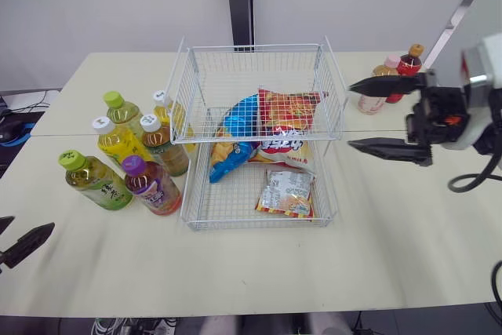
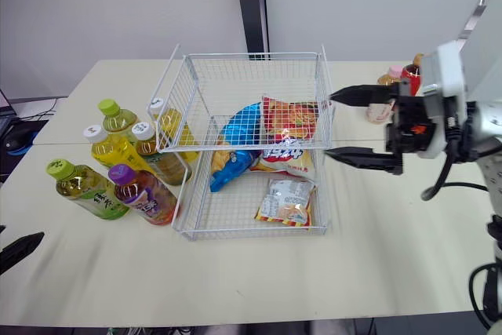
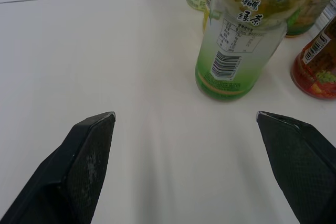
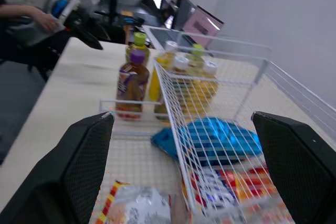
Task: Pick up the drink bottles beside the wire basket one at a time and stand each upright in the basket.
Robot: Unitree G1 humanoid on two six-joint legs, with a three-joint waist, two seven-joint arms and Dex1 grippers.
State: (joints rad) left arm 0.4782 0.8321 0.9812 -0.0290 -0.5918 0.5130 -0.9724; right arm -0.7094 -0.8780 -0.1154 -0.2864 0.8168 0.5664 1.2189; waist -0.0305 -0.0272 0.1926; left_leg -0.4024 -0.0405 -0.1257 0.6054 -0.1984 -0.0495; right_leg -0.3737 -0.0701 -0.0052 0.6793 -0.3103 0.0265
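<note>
1. No bottle is held. The left gripper (image 3: pixel 185 114) is low at the near left of the table (image 1: pixel 392 233), jaws spread wide and empty. The right gripper (image 1: pixel 351 114) is held just right of the wire basket (image 1: pixel 235 226), jaws also wide apart and empty.
2. No bottle is in the basket yet, so the task is judged to be at its start. The nearest candidate is the green-capped bottle (image 1: pixel 96 182), upright at the near left of the cluster and faced by the left gripper.
3. That bottle is best approached from its open left side and gripped around the body, below the shoulder, with the fingers kept off the purple-capped bottle (image 1: pixel 153 186) just beside it.
4. It should be lifted straight up until the basket's tall left wall is cleared. It is best lowered onto a bare patch of wire floor at the near left, not onto the snack packets (image 1: pixel 286 192).
5. Counts: one basket; six bottles to its left; three more bottles (image 1: pixel 408 64) at the far right, as far as can be told; three snack packets inside.
</note>
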